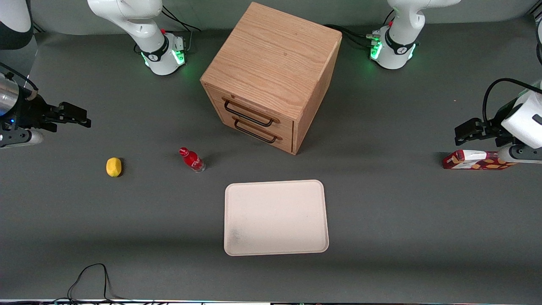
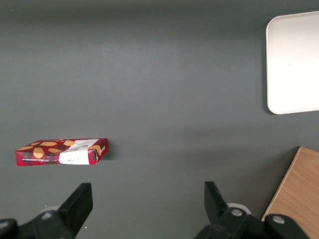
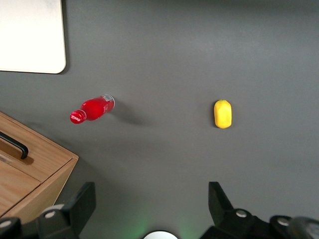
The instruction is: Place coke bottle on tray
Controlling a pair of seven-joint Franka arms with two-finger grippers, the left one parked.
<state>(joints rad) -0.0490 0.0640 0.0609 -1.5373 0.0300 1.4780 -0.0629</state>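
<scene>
The tool hangs wide open and empty above the working arm's end of the surface, well apart from the coke bottle lying between lemon and tray.

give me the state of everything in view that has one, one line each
bottle: lying on the table, capped, not on the tray
tray: flat on the table, nothing on it
lemon: loose on the table, whole
cabinet: both drawers shut
carton: lying flat, toward the parked arm's end
pincer: open, holding nothing, up above the table, farther from the front camera than the lemon
</scene>
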